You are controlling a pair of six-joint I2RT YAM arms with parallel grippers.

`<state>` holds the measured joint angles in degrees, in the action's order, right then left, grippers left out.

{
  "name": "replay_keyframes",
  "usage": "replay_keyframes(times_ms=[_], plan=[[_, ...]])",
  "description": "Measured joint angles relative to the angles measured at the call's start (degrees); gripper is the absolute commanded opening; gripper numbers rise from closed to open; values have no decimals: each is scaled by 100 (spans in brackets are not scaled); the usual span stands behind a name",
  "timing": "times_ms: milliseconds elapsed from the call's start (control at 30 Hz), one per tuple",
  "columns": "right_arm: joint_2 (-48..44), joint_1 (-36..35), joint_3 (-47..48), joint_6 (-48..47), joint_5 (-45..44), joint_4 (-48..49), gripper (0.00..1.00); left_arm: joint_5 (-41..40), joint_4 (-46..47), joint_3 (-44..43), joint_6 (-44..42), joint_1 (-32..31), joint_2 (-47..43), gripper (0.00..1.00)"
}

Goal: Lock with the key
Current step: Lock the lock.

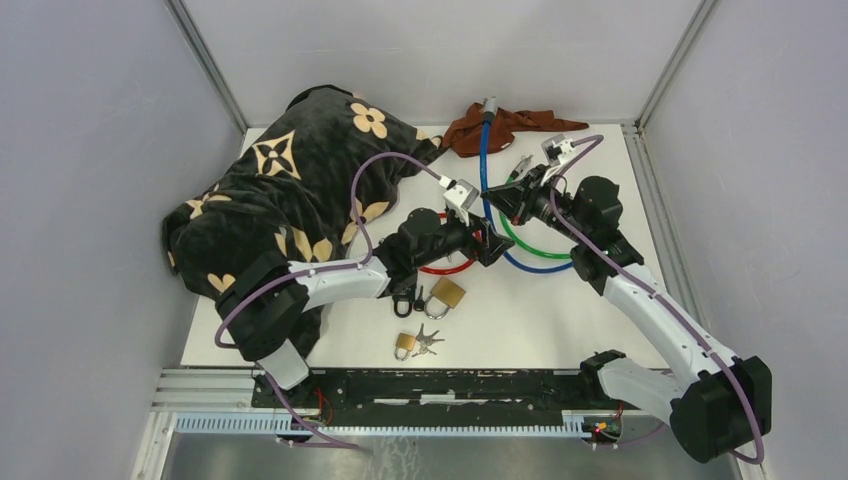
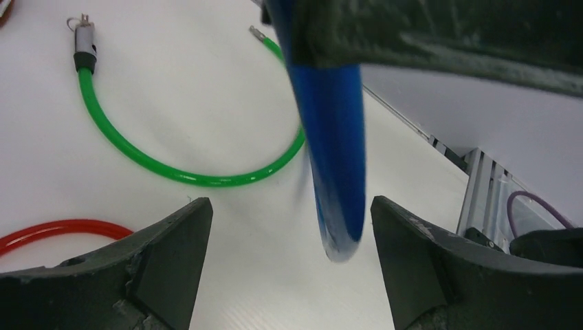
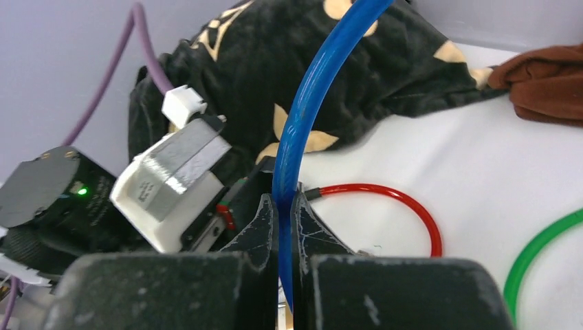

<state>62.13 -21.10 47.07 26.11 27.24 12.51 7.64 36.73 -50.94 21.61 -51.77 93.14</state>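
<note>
Left gripper spread wide, my right gripper pinched tight, both above the white table. Thick blue plastic-coated cable lock runs between the left fingers and is what the right pinches; small brass padlock and silver key bunch lie side by side, nearer me.

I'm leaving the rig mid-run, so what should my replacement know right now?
Right gripper: shut on the blue cable lock, which is held above the table.
Left gripper: open, jaws astride the blue cable, not gripping.
The green cable lock and red cable lock lie on the table, with padlocks and keys nearer the bases.
Done: blue cable lifted.
Left: neither gripper holds a key yet; locking remains.
</note>
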Motion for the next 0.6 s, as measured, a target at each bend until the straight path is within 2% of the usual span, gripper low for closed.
replay_keyframes(times_ms=[133,200,233,300,367,467,600], plan=[[-144,0,-105,122,109,205,0,-258,157,-271,-238,-50,195,27],[-155,0,-105,96,94,227,0,-431,278,-310,-431,-87,208,5],[-173,0,-105,55,87,229,4,-459,348,-308,-599,-114,208,2],[-280,13,-105,-92,120,192,26,-442,516,-269,-1040,-153,208,2],[-450,15,-105,-356,190,90,37,-367,761,-149,-1622,-149,175,2],[-837,26,-111,-909,393,0,50,-260,955,125,-2636,-101,2,2],[-1469,50,-308,-1652,977,-7,59,195,1060,258,-3908,184,-199,2]])
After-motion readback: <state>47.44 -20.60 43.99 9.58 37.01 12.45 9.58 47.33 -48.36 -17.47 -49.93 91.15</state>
